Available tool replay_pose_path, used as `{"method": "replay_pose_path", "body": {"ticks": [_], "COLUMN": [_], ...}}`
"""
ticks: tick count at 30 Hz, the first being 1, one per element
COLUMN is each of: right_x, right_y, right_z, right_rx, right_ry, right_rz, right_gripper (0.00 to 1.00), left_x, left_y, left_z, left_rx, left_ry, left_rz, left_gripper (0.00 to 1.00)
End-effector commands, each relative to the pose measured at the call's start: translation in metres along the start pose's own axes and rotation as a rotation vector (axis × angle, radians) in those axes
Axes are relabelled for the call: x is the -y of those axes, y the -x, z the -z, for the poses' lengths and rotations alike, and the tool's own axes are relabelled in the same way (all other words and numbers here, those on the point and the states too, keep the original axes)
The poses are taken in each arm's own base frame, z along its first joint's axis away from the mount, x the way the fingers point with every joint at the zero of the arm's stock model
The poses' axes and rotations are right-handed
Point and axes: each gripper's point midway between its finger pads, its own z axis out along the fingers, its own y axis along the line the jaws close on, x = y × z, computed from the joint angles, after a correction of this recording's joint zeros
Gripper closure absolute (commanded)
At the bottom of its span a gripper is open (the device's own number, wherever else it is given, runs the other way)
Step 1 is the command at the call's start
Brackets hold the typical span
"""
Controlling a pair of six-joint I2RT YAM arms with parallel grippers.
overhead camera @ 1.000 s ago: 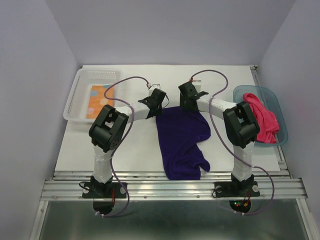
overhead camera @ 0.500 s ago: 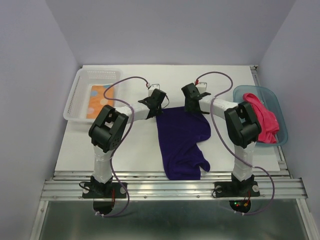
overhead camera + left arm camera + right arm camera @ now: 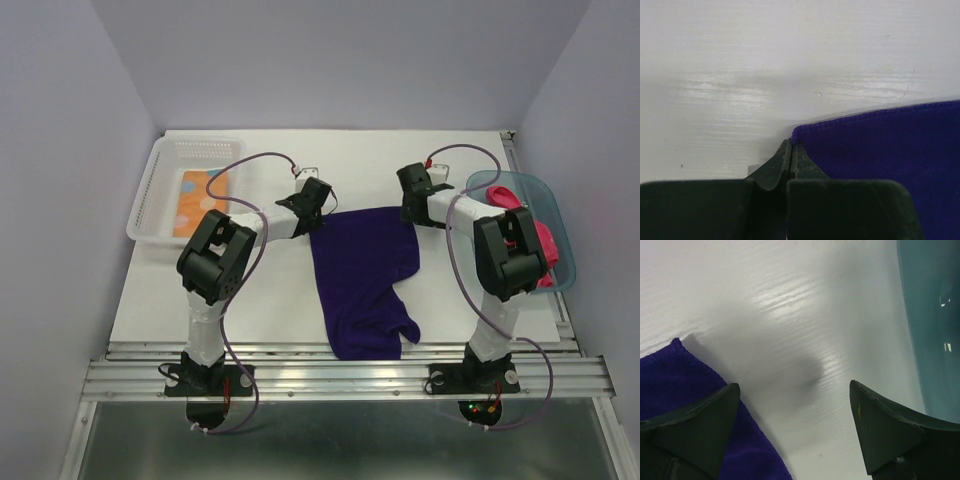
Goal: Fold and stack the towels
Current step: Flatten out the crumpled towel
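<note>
Three towels, two grippers, one basket, one tub. Purple towel (image 3: 362,275) lies spread on the white table (image 3: 260,300) between the arms, far edge straight, near end bunched and hanging towards the table's near edge. Orange dotted towel (image 3: 197,200) sits in the clear basket (image 3: 148,200) at far left. Pink-red towel (image 3: 530,238) is draped in the teal tub (image 3: 562,215) at right. Left gripper (image 3: 791,145) is clamped tight on the purple towel's far-left corner, low at the table. Right gripper (image 3: 793,386) is spread wide and holds nothing; the purple towel's far-right corner lies just beside its left finger, with bare table between the fingers and the tub's wall just to the right.
</note>
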Motion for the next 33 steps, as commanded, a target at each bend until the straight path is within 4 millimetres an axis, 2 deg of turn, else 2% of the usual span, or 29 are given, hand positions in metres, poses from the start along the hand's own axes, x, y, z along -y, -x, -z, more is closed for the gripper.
{"method": "replay_pose_path", "body": {"ticks": [1, 7, 14, 15, 18, 26, 30, 33], "right_x": [-0.006, -0.044, -0.057, -0.061, -0.074, -0.067, -0.069, -0.073], "right_y": [0.020, 0.025, 0.045, 0.047, 0.044, 0.038, 0.029, 0.025], "right_z": [0.015, 0.021, 0.002, 0.002, -0.002, -0.024, -0.029, -0.026], "right_rx": [0.067, 0.080, 0.072, 0.076, 0.065, 0.028, 0.006, 0.000], "right_ry": [0.083, 0.296, 0.379, 0.404, 0.482, 0.443, 0.454, 0.491], "right_rz": [0.023, 0.077, 0.029, 0.033, 0.063, 0.037, 0.057, 0.086], "right_gripper": [0.05, 0.05, 0.11, 0.14, 0.16, 0.24, 0.40, 0.44], "left_x": [-0.005, -0.002, -0.001, -0.001, 0.001, 0.001, 0.002, 0.003], "left_y": [0.022, 0.025, 0.027, 0.027, 0.027, 0.028, 0.029, 0.030], "left_z": [0.016, 0.017, 0.018, 0.018, 0.017, 0.017, 0.016, 0.015], "left_rx": [0.055, 0.060, 0.067, 0.066, 0.064, 0.064, 0.067, 0.067], "left_ry": [0.008, -0.008, -0.015, -0.016, -0.022, -0.022, -0.024, -0.024], "left_rz": [0.001, -0.009, -0.013, -0.015, -0.016, -0.019, -0.019, -0.021], "left_gripper": [1.00, 1.00, 1.00, 1.00, 1.00, 1.00, 1.00, 1.00]}}
